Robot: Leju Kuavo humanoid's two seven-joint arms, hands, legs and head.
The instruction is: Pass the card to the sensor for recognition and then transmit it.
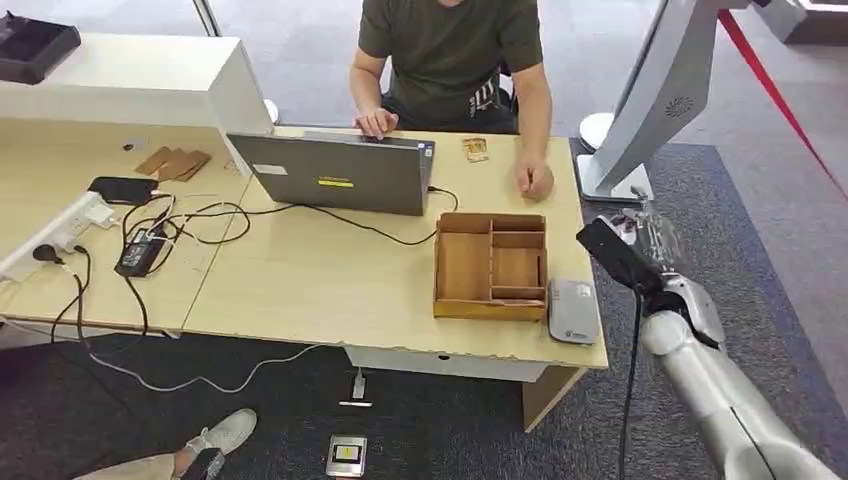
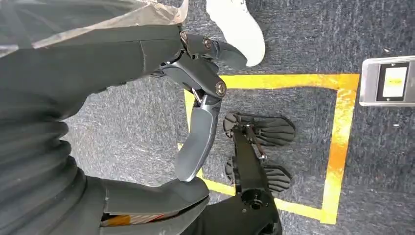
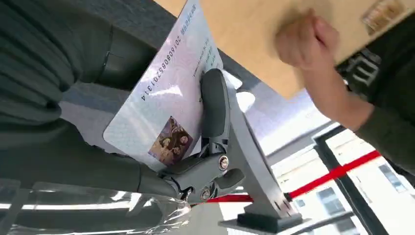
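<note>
My right hand (image 3: 205, 166) holds the card (image 3: 166, 103), a pale ID card with a small photo and printed digits, with a dark finger (image 3: 214, 105) pressed across its face. In the head view the right hand (image 1: 652, 243) hovers just off the table's right edge, above and to the right of the sensor (image 1: 573, 310), a flat grey pad at the table's front right corner. My left hand (image 2: 195, 142) hangs down over the carpet with its fingers apart and nothing in it.
A person sits behind the table (image 1: 330, 290) with one hand (image 1: 535, 180) resting near its right end. A wooden tray (image 1: 490, 265) stands beside the sensor. A laptop (image 1: 335, 172), cables and a white stand (image 1: 650, 110) are close by.
</note>
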